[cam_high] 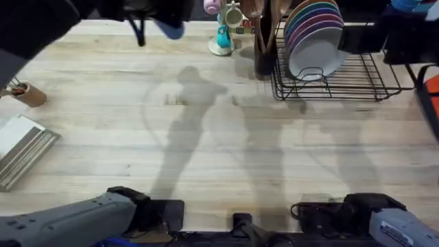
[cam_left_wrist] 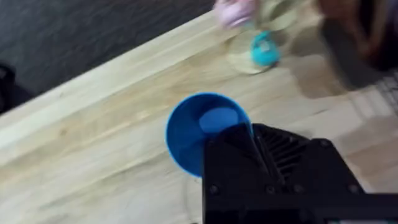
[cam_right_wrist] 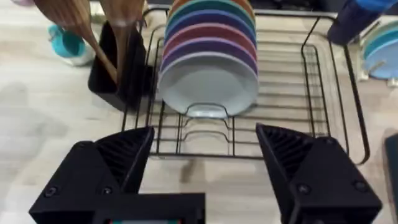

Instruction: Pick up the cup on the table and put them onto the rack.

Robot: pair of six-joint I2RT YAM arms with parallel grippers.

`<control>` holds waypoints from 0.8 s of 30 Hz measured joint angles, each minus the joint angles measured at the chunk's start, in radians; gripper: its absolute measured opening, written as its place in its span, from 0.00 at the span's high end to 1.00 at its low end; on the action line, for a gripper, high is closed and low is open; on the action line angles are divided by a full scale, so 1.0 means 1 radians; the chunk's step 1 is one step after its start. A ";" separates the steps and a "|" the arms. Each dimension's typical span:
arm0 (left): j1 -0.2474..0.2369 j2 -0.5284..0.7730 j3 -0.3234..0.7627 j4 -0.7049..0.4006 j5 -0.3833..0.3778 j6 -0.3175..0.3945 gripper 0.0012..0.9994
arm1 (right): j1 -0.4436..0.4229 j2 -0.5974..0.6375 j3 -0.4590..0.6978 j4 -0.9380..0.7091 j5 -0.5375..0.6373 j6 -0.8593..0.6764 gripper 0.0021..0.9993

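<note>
The bright-blue cup [cam_left_wrist: 199, 134] hangs above the table [cam_high: 206, 137], its open mouth facing the left wrist camera. My left gripper [cam_left_wrist: 239, 140] is shut on the cup's rim, one black finger reaching inside. In the overhead view the left arm rises large and dark at the far left, with the cup [cam_high: 169, 29] under it, left of the mug tree. The black wire rack [cam_high: 343, 75] stands at the far right with a row of coloured plates [cam_high: 314, 31]. My right gripper [cam_right_wrist: 205, 168] is open in front of the rack [cam_right_wrist: 323, 112], nothing between its fingers.
A teal mug tree [cam_high: 223, 34] with small mugs stands left of the rack. A black holder with wooden utensils [cam_high: 264, 48] sits against the rack's left side. A small wooden object [cam_high: 27, 95] and a grey slatted piece [cam_high: 24, 147] lie at the table's left edge.
</note>
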 joint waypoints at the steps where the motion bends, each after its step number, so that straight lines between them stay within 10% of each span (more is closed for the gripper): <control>1: -0.027 0.000 0.009 -0.007 0.000 0.000 0.96 | -0.003 0.000 0.000 -0.011 0.000 0.000 0.01; 24: -0.454 0.047 0.041 0.144 0.090 -0.008 0.96 | -0.183 -0.083 0.000 -0.245 0.003 0.009 0.01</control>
